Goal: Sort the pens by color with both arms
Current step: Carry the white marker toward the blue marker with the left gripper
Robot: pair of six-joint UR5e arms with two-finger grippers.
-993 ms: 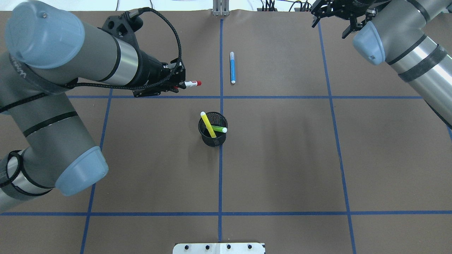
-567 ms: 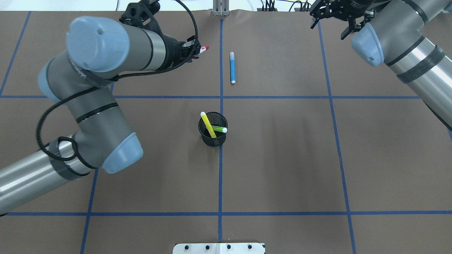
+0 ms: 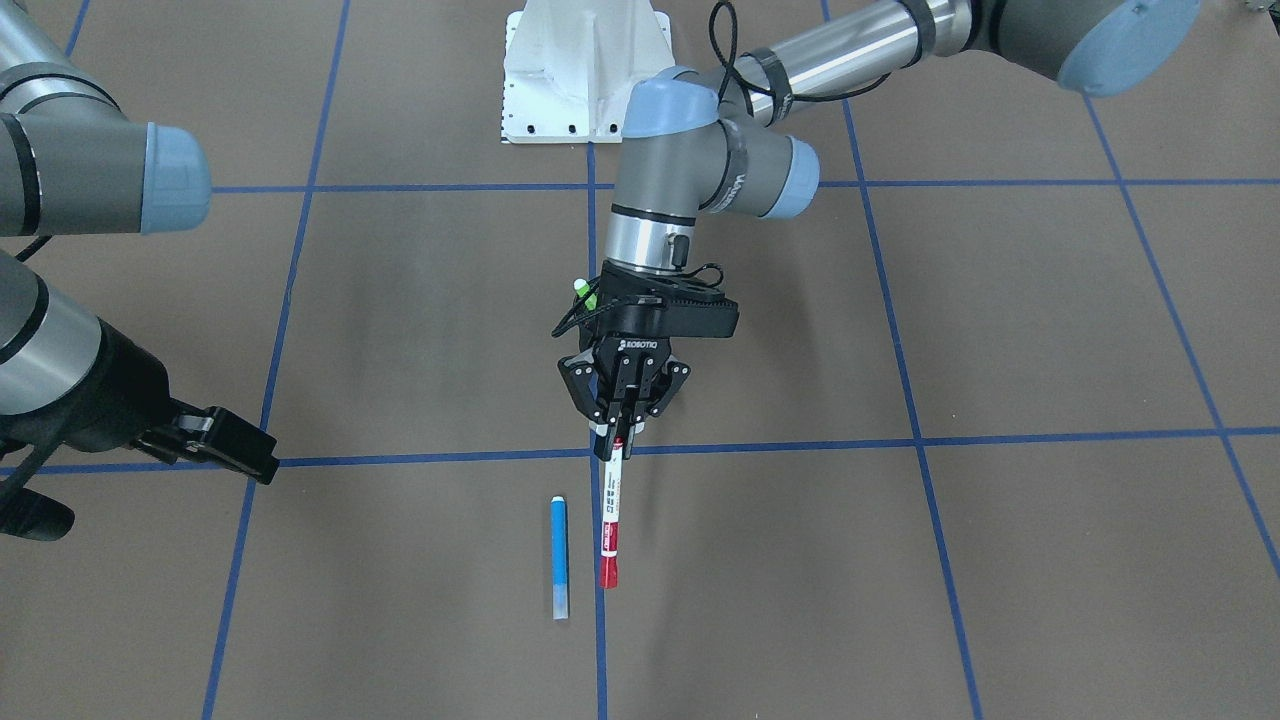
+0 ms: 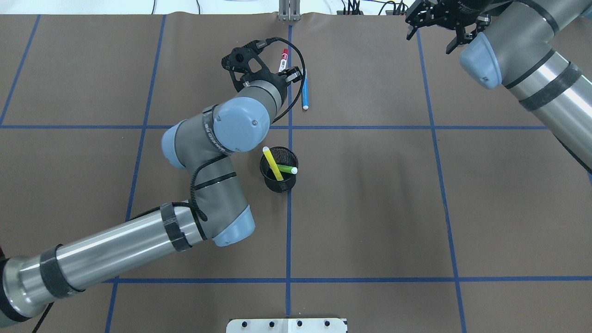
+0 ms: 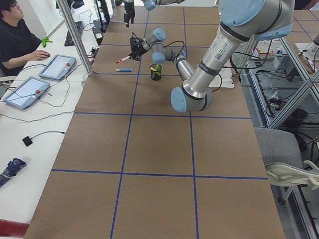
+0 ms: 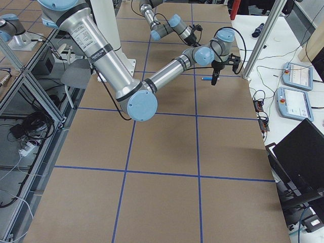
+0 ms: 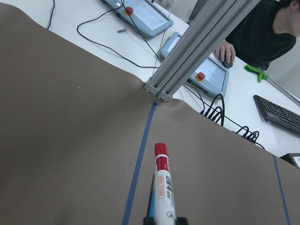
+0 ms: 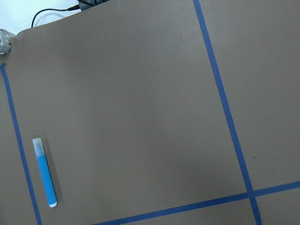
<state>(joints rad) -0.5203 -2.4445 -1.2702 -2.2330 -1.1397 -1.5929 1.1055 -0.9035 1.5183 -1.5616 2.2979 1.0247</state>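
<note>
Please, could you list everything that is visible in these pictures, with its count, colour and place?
red-capped pen: 1, white barrel, red cap, gripped by the left fingers, beside the blue pen
blue pen: 1, blue, lying on the table, far half, near the centre line
yellow pen: 1, yellow, in the mesh cup
green pen: 1, green, same cup
mesh cup: 1, black, table centre
table: 1, brown, blue tape grid
pedestal base: 1, white, robot's side
operator: 1, black shirt, side desk
left fingers: black, shut on the red-capped pen
right fingers: black, open, far right corner
</note>
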